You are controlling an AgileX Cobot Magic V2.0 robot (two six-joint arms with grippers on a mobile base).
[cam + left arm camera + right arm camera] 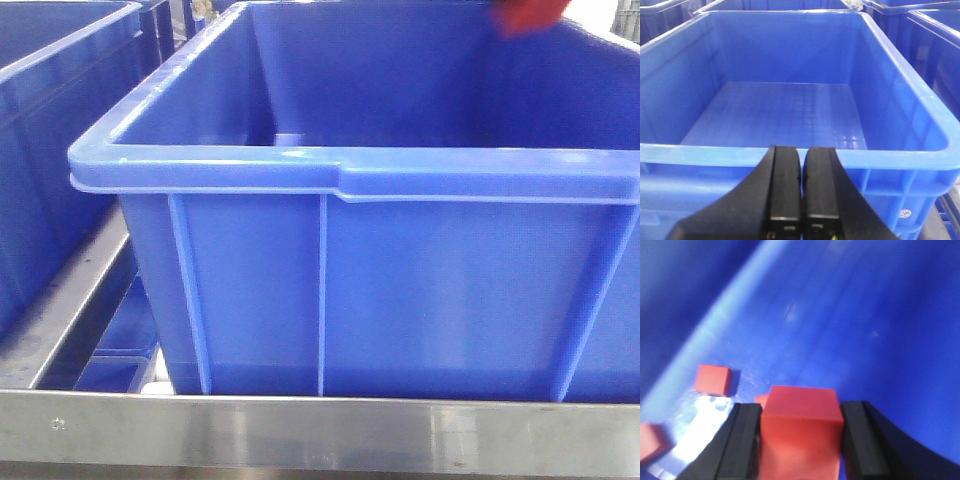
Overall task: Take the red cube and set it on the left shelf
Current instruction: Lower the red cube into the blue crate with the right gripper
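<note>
red cube held, shelf lined with crates

red cube: plain matte red, top and front faces showing, clamped square in the right hand, blue crate plastic behind it. left shelf: brushed steel, flat front rail running level, big dark-blue crates standing upright on it side by side.

crate: blue, smooth floor
shelf: brushed silver
cube: red
other cubes: red
left pincer: black
right pincer: black
</note>
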